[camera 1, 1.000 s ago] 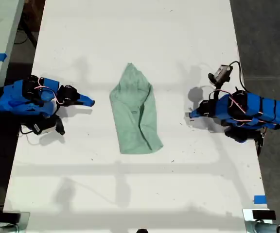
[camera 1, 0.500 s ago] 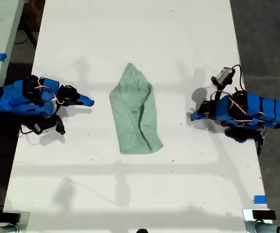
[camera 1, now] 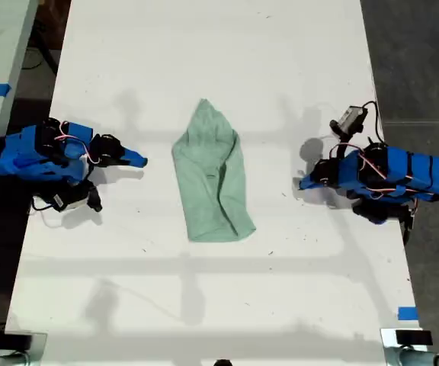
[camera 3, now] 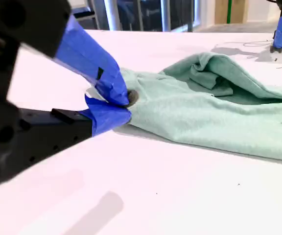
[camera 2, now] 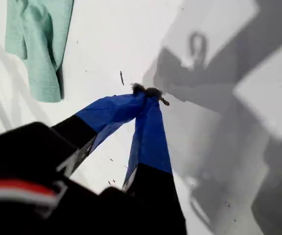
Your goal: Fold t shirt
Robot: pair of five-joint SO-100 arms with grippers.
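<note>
Claw status, both arms: shut, holding nothing. My first claw (camera 2: 148,93) has its blue tips pressed together over bare desk. In the exterior view it (camera 1: 302,183) is at the right, well apart from the garment. My second claw (camera 3: 124,100) also has its tips together and sits low, just short of the cloth's near edge. The exterior view puts it (camera 1: 139,161) at the left, near the cloth but not touching it.

White desk (camera 1: 204,305): carries everything.

T shirt (camera 1: 212,179): pale mint green, lying mid-desk between the two arms. It is already a long narrow bundle, with a rounded point toward the exterior view's top and a wide end toward its bottom. A raised fold ridge (camera 3: 214,66) runs along it.

Judgement: the lengthwise fold looks done, and an end-to-end fold probably remains.

Doing that step well:
- Open each claw fully before it reaches the cloth.
- Come in low and flat so the lower finger slides under all layers, not just the top one.
- Grip the two corners of the wide end evenly.
- Lift only enough to clear, and carry both corners together toward the point so the bundle does not skew.
- Risk: a one-layer pinch would undo the existing fold.

Count: one desk, one t shirt, two arms, two claws, one blue tape marker (camera 1: 408,313) on the desk.
</note>
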